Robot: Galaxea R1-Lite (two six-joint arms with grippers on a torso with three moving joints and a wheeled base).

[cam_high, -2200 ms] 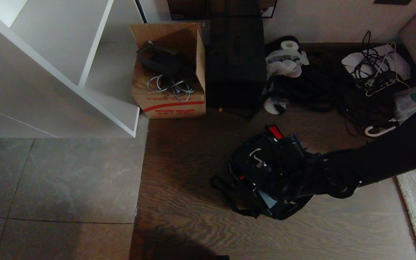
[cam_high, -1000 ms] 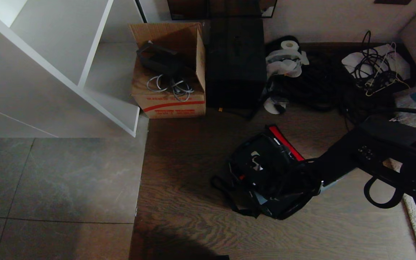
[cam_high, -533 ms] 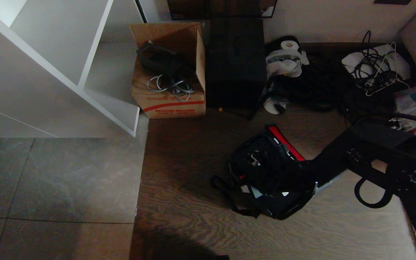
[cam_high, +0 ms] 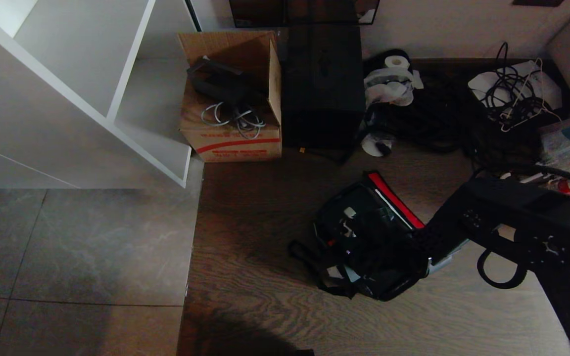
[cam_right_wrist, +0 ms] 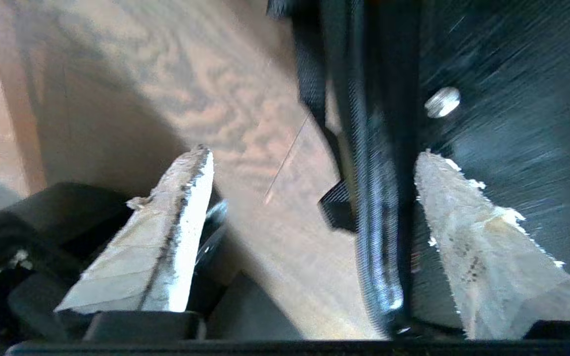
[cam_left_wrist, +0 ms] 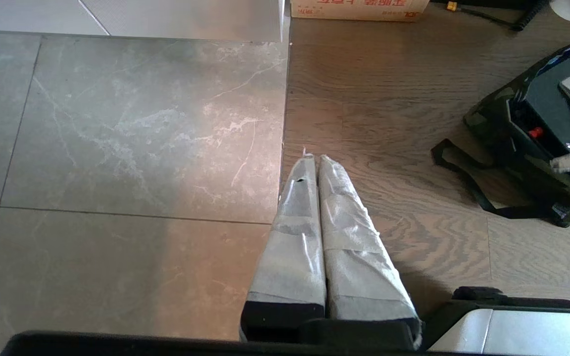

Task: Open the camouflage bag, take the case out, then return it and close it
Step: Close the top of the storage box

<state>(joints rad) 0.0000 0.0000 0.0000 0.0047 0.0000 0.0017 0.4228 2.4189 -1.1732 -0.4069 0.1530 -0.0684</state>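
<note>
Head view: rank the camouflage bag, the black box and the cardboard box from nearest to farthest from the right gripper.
1. camouflage bag, right at the open right gripper, on the wooden floor.
2. black box, farther back by the wall.
3. cardboard box, left of the black box, farthest.

cardboard box (cam_high: 230,99) beside black box (cam_high: 323,89); cables (cam_high: 512,99) right.
</note>
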